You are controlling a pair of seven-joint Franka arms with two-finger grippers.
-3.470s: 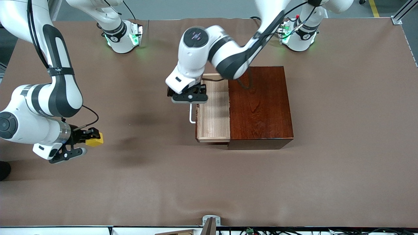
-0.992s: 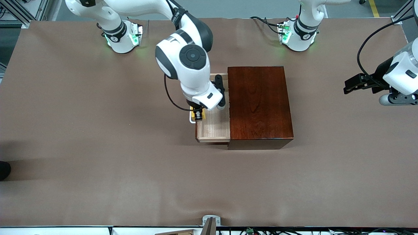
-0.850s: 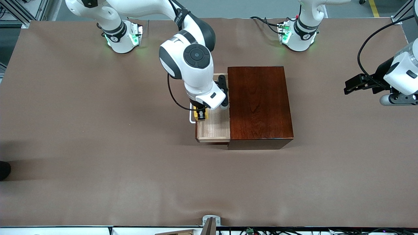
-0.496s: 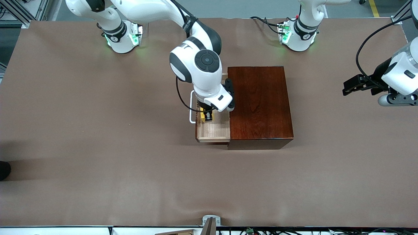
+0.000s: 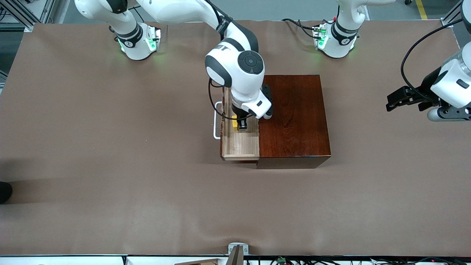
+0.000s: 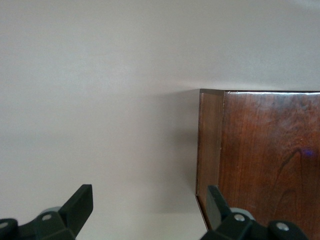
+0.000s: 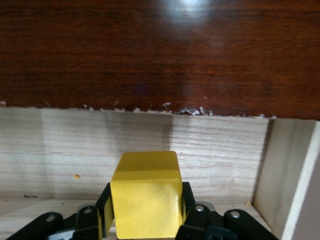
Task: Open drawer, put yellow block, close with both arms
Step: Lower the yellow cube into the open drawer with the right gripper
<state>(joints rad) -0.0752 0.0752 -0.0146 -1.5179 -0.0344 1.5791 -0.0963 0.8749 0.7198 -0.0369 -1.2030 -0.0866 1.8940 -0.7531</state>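
Observation:
The drawer (image 5: 241, 141), a pale-wood tray with a white bar handle (image 5: 216, 121), stands pulled out of the glossy mahogany box (image 5: 292, 117) toward the right arm's end. My right gripper (image 5: 240, 124) is shut on the yellow block (image 5: 234, 125) and holds it over the open drawer. In the right wrist view the block (image 7: 146, 195) sits between the fingers (image 7: 192, 210), above the drawer's pale floor (image 7: 75, 150). My left gripper (image 5: 399, 98) is open and empty, waiting over the table past the box at the left arm's end. The left wrist view shows the box's corner (image 6: 260, 150).
The brown table cover (image 5: 128, 184) spreads wide on all sides of the box. The two green-lit arm bases (image 5: 138, 42) (image 5: 333, 40) stand along the edge farthest from the front camera.
My right gripper has carried the yellow block from over the open table to over the drawer's inside, toward the box. The left arm has moved up and away from the drawer.

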